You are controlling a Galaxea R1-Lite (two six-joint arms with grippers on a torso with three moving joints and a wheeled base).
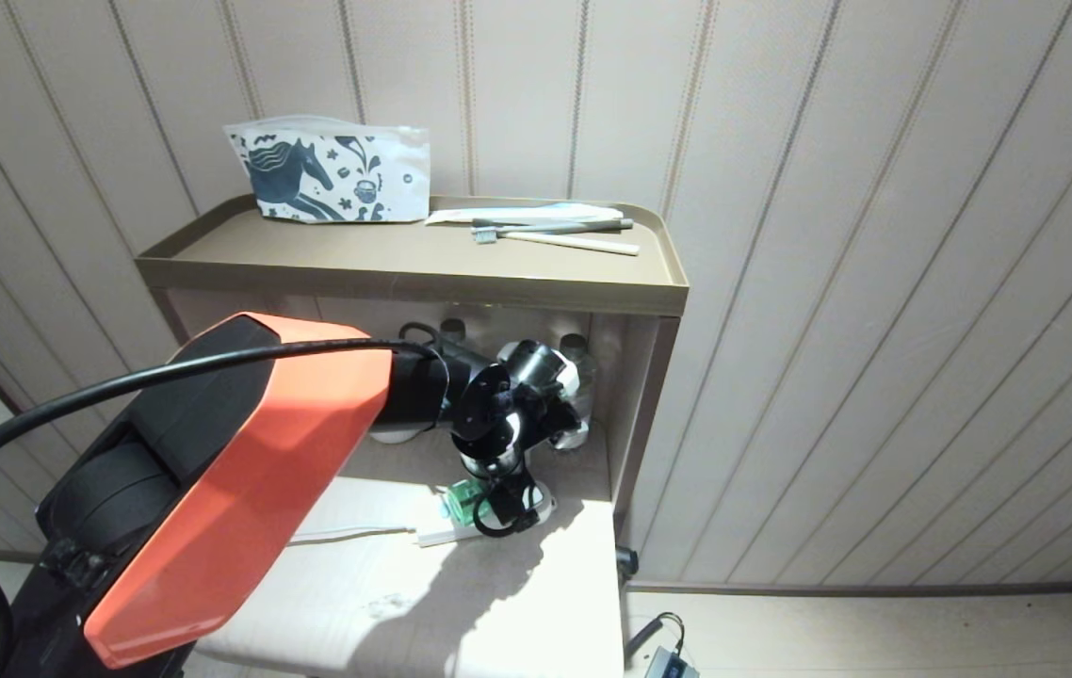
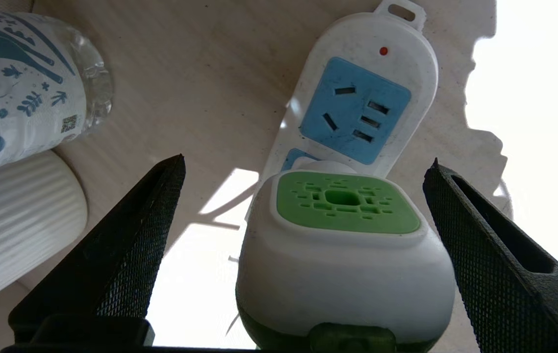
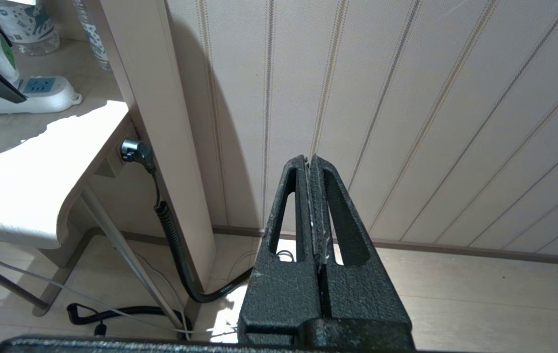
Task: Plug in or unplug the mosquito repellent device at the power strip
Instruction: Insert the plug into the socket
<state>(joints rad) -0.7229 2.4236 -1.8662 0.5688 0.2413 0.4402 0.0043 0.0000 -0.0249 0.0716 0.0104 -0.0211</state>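
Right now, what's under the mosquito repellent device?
The power strip: the mosquito repellent device sits on it, covering most of a blue socket; the next socket is free. Its plug pins are hidden. The left gripper is open around it, not touching.

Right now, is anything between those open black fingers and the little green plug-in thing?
Nothing visible. The left gripper straddles the mosquito repellent device, sitting on the power strip, with clear gaps both sides.

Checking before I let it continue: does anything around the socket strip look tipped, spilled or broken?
Nothing stands out. The green-topped white mosquito repellent device sits in the flat white power strip, between the fingers of the open left gripper. No spill or damage shows.
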